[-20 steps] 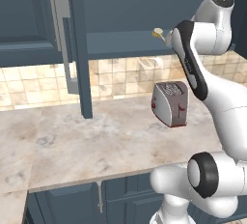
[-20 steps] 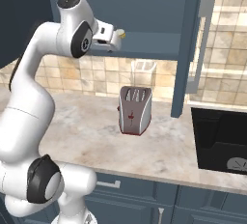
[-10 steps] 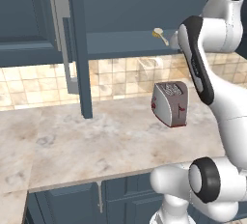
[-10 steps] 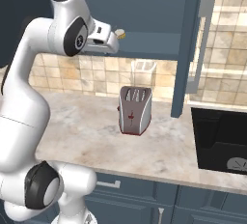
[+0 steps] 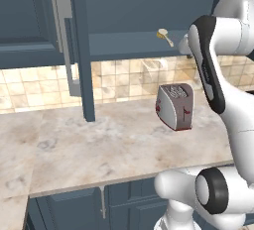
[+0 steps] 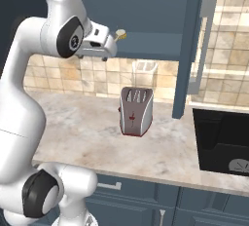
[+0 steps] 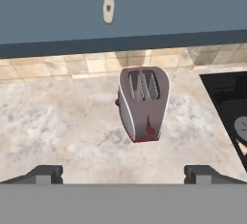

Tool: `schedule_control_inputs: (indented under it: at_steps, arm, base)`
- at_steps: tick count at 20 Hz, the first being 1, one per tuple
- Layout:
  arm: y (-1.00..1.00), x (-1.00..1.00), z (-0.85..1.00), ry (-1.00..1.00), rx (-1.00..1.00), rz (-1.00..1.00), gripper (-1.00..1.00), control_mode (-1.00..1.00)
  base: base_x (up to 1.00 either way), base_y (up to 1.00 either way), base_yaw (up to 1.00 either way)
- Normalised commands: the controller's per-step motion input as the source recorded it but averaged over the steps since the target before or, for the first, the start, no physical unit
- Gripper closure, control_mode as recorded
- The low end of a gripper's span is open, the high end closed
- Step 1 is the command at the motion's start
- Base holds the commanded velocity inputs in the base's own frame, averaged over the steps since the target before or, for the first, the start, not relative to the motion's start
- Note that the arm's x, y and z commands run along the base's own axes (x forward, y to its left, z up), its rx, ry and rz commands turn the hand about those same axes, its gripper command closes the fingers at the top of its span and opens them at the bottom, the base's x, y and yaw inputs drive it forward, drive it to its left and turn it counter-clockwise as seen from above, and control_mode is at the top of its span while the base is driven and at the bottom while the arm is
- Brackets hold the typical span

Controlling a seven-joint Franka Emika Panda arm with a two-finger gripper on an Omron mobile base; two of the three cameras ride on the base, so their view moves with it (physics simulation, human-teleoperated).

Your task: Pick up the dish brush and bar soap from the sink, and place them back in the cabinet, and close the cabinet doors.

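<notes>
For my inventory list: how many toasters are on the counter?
1. The toaster stands on the counter, below the open cabinet. Others may be hidden.

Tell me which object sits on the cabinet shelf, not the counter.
The dish brush: it lies on the blue cabinet shelf, while the toaster stands below on the marble counter.

Red-and-silver toaster (image 5: 175, 106) standing upright on the beige marble counter (image 5: 89, 149), tan tiled backsplash (image 6: 78, 76) running behind

Beige marble tabletop (image 5: 99, 149), tan tiled backsplash (image 5: 124, 80) behind, red-and-silver toaster (image 6: 136, 111) upright on it, low blue cabinets (image 6: 194, 208) beneath.
</notes>
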Motion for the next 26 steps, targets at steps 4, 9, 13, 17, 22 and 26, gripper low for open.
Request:
schedule_control_inputs:
  at_steps: [4, 9, 13, 17, 22, 26]
  arm:
    - [0.0, -0.24, 0.0, 0.06, 0.0, 0.0, -1.0, -1.0]
    - [0.0, -0.19, 0.0, 0.07, 0.0, 0.0, -1.0, -1.0]
    - [0.0, -0.06, 0.0, 0.11, 0.0, 0.0, -1.0, -1.0]
    - [0.0, -0.07, 0.0, 0.12, 0.0, 0.0, -1.0, -1.0]
    - [0.0, -0.19, 0.0, 0.09, 0.0, 0.0, -1.0, -1.0]
    - [-0.05, -0.35, 0.0, 0.04, 0.0, 0.0, -1.0, -1.0]
  base:
    - [0.0, 0.0, 0.0]
    - [0.0, 0.0, 0.0]
    - [0.0, 0.0, 0.0]
    - [0.0, 0.0, 0.0]
    - [0.0, 0.0, 0.0]
    - [0.0, 0.0, 0.0]
